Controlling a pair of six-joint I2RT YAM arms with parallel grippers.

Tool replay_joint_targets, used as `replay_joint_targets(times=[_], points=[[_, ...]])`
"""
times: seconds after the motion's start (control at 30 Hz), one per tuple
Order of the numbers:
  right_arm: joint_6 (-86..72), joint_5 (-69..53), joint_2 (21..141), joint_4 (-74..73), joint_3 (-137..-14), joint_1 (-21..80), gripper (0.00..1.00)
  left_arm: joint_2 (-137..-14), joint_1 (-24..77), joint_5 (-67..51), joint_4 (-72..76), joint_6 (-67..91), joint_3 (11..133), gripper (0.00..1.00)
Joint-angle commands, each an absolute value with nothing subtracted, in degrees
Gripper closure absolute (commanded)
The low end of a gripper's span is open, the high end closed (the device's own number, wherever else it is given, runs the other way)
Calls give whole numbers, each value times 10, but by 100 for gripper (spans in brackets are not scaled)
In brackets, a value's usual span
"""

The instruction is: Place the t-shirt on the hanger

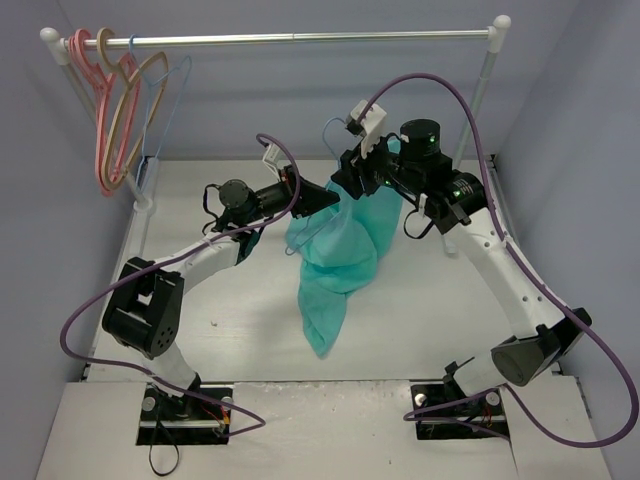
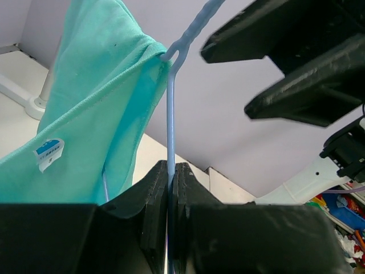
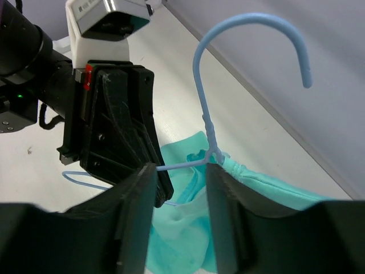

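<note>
Left tool [image 2: 172,166] is clamped tight on the hanger [image 2: 170,114] (thin blue wire). Right tool [image 3: 181,171] gapes wide, gripping nothing. Mid-frame, the t-shirt [image 1: 345,260] hangs from the hanger over the tabletop [image 1: 230,300].

robot lab booth (grey walls [image 1: 300,100], clothes rail [image 1: 300,38])

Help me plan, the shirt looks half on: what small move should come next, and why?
Probably move the right gripper away from the hanger neck to the t-shirt's right shoulder and close it there. The left gripper is clamped on a hanger arm lying outside the fabric, so that shoulder looks undressed, and the right gripper stands open at the collar.
</note>
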State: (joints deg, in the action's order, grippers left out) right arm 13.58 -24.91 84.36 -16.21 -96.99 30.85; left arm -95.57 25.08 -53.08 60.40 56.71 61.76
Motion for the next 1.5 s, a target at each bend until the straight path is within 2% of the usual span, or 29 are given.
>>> replay_joint_targets(times=[0.0, 0.1, 0.27, 0.37, 0.5, 0.67, 0.73, 1.03, 1.17, 1.47], points=[[144, -234, 815, -149, -988, 307, 56, -926, 251, -533, 700, 577, 650, 100], [148, -228, 807, -162, -995, 294, 49, -924, 251, -533, 700, 576, 646, 100], [180, -207, 793, -174, -1003, 239, 46, -917, 250, -537, 697, 571, 635, 100], [188, -265, 790, -164, -1008, 178, 46, -912, 250, -544, 688, 566, 631, 100], [235, -298, 805, -197, -1027, 153, 43, -904, 250, -551, 662, 554, 631, 100], [352, -336, 816, -248, -1036, 148, 31, -893, 250, -562, 628, 531, 634, 100], [377, -346, 807, -229, -1022, 148, 30, -890, 250, -565, 618, 525, 634, 100], [507, -362, 862, -311, -1083, 146, 31, -880, 251, -585, 567, 496, 647, 100], [518, -408, 865, -320, -1075, 147, 32, -876, 251, -589, 556, 490, 648, 100], [548, -410, 897, -345, -1046, 154, 37, -872, 255, -594, 549, 486, 652, 100]])
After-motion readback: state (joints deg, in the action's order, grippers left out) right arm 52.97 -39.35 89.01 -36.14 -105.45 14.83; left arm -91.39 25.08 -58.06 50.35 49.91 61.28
